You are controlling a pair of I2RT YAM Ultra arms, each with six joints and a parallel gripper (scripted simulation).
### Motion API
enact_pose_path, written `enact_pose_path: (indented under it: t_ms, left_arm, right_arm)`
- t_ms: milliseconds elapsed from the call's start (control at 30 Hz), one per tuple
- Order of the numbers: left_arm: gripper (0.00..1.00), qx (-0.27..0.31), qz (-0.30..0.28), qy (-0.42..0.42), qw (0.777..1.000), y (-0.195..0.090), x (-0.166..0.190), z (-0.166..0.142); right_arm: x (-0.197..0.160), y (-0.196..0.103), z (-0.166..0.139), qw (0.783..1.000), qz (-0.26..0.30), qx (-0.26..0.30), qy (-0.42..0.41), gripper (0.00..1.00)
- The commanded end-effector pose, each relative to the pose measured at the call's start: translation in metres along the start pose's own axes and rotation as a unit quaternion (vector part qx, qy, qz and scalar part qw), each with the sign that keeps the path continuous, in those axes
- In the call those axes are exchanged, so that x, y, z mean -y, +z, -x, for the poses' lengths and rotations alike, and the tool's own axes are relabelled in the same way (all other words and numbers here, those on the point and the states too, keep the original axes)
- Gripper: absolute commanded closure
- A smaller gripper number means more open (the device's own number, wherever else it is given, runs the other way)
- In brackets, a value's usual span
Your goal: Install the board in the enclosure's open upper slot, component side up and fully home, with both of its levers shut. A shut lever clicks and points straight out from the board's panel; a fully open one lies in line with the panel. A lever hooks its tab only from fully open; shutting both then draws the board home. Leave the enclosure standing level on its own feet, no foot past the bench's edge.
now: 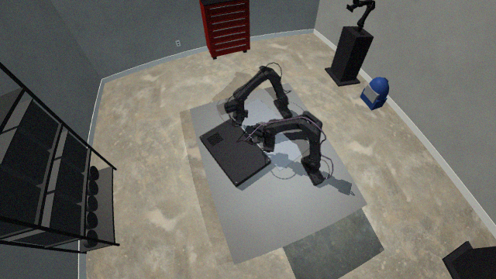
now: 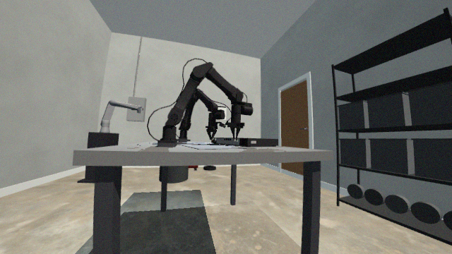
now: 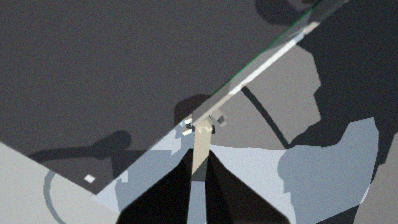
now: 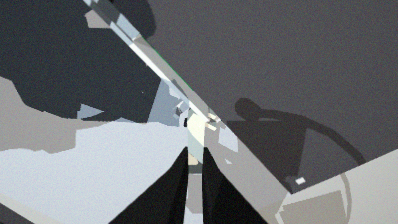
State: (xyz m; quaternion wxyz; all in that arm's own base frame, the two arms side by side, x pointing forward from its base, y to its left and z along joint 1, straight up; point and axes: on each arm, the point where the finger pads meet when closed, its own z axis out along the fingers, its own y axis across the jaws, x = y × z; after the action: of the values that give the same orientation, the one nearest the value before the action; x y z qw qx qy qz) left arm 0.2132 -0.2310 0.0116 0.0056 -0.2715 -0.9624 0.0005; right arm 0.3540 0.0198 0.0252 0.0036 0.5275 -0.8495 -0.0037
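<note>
The dark flat enclosure lies on the bench. The board's pale panel lies close along the enclosure's front, and only a thin green edge of the board shows. My left gripper is shut on the cream lever at one end of the panel. My right gripper is shut on the cream lever at the other end. Both levers stick out from the panel towards the fingers.
The light grey bench top lies in front of the enclosure, under both arms. A red tool cabinet and a black shelf rack stand on the floor, away from the bench.
</note>
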Motion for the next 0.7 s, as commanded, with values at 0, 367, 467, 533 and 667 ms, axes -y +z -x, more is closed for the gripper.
enact_pose_path:
  t_ms: [0, 367, 467, 533, 667]
  left_arm:
    - [0.97, 0.003, 0.004, -0.041, 0.999, -0.0065, 0.0043, 0.0044]
    - [0.97, 0.006, 0.002, -0.076, 0.997, -0.0082, 0.0066, 0.0056]
    - [0.97, 0.006, 0.002, -0.077, 0.997, -0.0082, 0.0063, 0.0057]
    - [0.97, 0.006, 0.002, -0.077, 0.997, -0.0082, 0.0062, 0.0057]
    - [0.97, 0.005, 0.002, -0.081, 0.997, -0.0082, 0.006, 0.0057]
  right_arm:
    - [0.0019, -0.0042, 0.0031, 0.999, -0.021, 0.006, 0.042, 0.96]
    - [-0.0002, -0.0042, 0.0035, 0.997, -0.021, 0.007, 0.078, 0.96]
    - [0.0002, -0.0042, 0.0028, 0.997, -0.021, 0.007, 0.079, 0.96]
    - [0.0002, -0.0042, 0.0028, 0.997, -0.021, 0.007, 0.079, 0.96]
    - [0.0003, -0.0042, 0.0028, 0.996, -0.021, 0.007, 0.083, 0.96]
